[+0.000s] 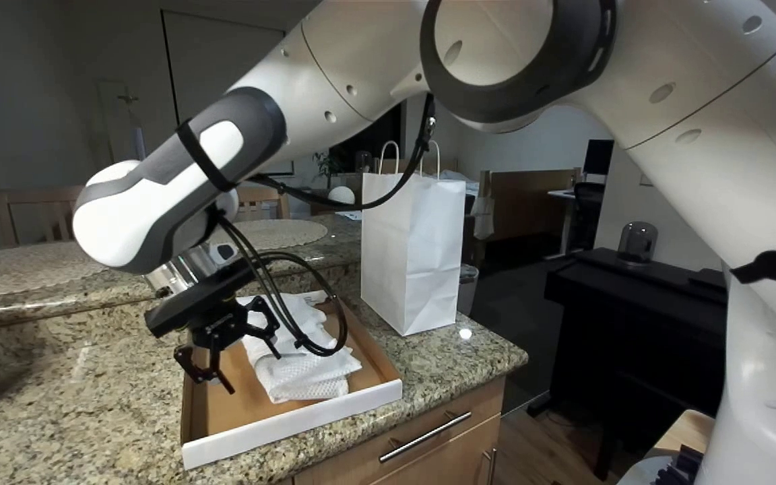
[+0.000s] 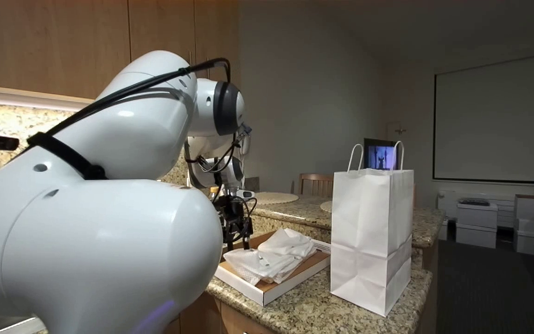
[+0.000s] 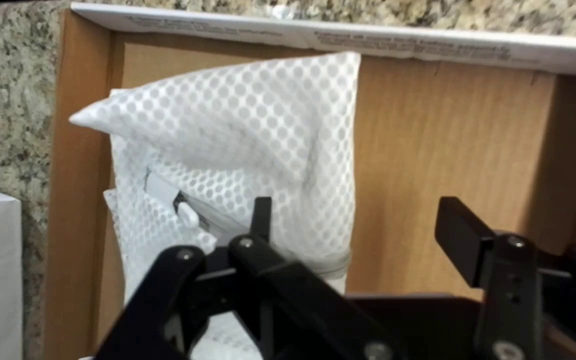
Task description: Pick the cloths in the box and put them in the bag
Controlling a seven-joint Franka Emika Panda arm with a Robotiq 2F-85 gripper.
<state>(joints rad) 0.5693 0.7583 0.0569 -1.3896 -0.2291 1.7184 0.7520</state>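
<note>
Cloths, too overlapped to count, lie heaped in one box on the bench; in an exterior view the heap's long axis runs near to far, one corner pointing right. Right of the box stands one bag, upright. One tool hangs released over the heap's left edge, two fingers spread apart.

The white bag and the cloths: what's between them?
In the wrist view, a strip of speckled counter, then the box's brown wall and a sliver of its floor.
</note>
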